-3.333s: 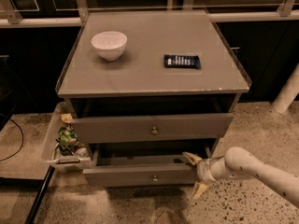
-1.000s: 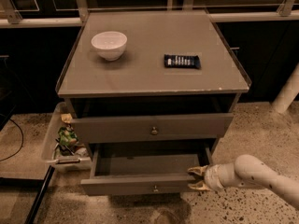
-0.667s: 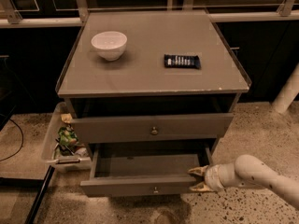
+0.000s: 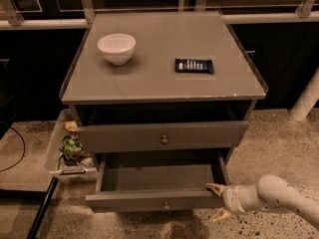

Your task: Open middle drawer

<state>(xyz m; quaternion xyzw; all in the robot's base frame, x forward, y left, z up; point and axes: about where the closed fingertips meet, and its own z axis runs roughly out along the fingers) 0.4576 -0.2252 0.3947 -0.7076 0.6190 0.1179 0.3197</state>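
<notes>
The middle drawer [image 4: 149,199] is the lower grey drawer with a small knob at its centre. It stands pulled well out, and its shallow grey tray is bare. My gripper [image 4: 218,201] is at the drawer front's right end, on the white arm coming in from the lower right. Its fingers [image 4: 214,187] stand one by the top of the front's corner and one below it. The gripper is closed on the drawer front's edge.
The drawer above [image 4: 162,136] is nearly shut. A white bowl [image 4: 116,47] and a dark snack bar [image 4: 194,65] lie on the cabinet top [image 4: 164,86]. A bin [image 4: 60,156] with packets stands at the cabinet's left, and a white post [image 4: 306,101] stands on the right.
Since 3.3 s ago the middle drawer has slid further out and my gripper has moved toward the camera with it. Over the last second my gripper has moved a little and closed.
</notes>
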